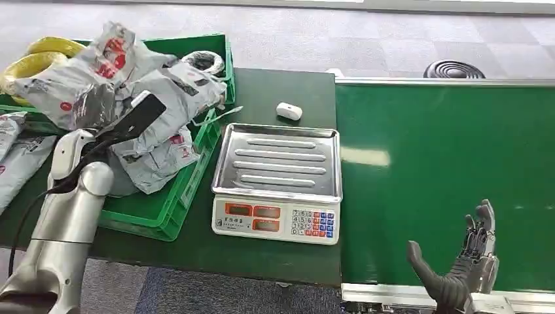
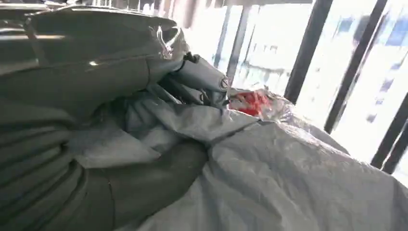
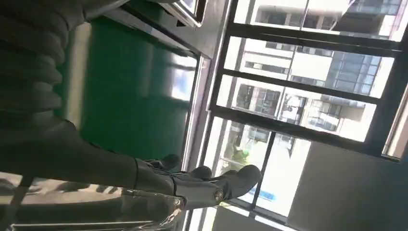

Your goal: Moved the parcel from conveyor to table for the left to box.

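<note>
Several grey plastic parcels (image 1: 160,98) are piled in a green crate (image 1: 167,216) on the left of the dark table (image 1: 281,91). My left hand (image 1: 137,116) holds a grey parcel over the crate. In the left wrist view a crumpled grey parcel (image 2: 269,173) lies between the thumb (image 2: 144,187) and the fingers (image 2: 202,77), which touch its folds. My right hand (image 1: 468,261) hovers over the near edge of the green conveyor belt (image 1: 445,163), fingers spread and nothing in it. The belt is bare.
A steel-topped weighing scale (image 1: 278,173) sits between the crate and the belt. A small white object (image 1: 288,110) lies behind it. Yellow coils (image 1: 33,59) are at the far left, more grey bags (image 1: 16,157) beside the crate, a black coil (image 1: 453,69) beyond the belt.
</note>
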Controlling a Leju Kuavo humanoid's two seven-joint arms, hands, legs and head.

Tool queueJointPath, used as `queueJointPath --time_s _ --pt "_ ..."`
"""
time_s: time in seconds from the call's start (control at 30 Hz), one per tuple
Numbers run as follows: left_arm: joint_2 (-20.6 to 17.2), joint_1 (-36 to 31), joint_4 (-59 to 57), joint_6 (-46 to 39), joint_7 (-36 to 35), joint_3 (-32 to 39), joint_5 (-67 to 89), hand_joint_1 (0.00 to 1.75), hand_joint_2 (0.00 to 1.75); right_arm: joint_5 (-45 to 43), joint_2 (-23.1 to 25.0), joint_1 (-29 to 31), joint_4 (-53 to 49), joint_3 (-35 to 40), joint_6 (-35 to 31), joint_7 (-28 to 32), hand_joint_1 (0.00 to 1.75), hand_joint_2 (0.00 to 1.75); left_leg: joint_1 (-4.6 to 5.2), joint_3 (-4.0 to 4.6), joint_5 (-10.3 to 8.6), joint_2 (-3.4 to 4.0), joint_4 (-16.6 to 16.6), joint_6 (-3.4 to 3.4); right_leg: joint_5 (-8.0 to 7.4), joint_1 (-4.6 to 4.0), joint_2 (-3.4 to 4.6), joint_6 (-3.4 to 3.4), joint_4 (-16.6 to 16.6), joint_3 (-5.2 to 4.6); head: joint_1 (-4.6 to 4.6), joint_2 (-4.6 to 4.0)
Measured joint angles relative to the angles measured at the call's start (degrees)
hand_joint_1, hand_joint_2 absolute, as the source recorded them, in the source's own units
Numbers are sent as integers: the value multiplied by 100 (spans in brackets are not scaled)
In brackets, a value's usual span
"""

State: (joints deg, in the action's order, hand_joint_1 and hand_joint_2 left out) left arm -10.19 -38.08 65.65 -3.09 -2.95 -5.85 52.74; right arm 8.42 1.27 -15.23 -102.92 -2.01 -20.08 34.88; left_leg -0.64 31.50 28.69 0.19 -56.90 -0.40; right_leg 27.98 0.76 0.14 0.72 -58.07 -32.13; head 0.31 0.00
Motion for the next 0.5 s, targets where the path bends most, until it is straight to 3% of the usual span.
queueJointPath --time_s 0.13,0.33,0.37,0.4,0.43,0.5 --pt "-240 230 -889 712 131 221 -177 175 175 114 50 92 4 -7 116 -79 0 175 0 2 0 14 1 -1 1 0 7 -1 -2 -3 0 0" --pt "-577 635 -1383 721 413 495 -450 169 175 153 101 157 52 -35 179 -94 0 175 0 -10 6 20 3 -6 2 0 22 -2 -2 2 0 0" --pt "-612 728 -1330 573 470 559 -544 145 175 153 107 151 52 -52 192 -92 0 175 0 -14 8 24 3 -8 2 0 29 -2 -2 2 0 0" --pt "-632 847 -1203 383 545 651 -665 145 175 153 122 141 52 -76 209 -87 0 175 0 -17 8 28 3 -9 2 0 33 -3 -2 1 0 0" --pt "-631 969 -1074 219 597 732 -765 7 175 153 146 121 50 -98 225 -83 0 175 -1 -20 8 31 3 -9 1 -1 35 -4 -3 1 -4 0" --pt "-594 1253 -665 -295 776 918 -1093 0 175 168 175 70 48 -138 258 -74 0 175 -5 -17 7 32 3 -9 1 -4 36 -5 -4 -4 0 0"
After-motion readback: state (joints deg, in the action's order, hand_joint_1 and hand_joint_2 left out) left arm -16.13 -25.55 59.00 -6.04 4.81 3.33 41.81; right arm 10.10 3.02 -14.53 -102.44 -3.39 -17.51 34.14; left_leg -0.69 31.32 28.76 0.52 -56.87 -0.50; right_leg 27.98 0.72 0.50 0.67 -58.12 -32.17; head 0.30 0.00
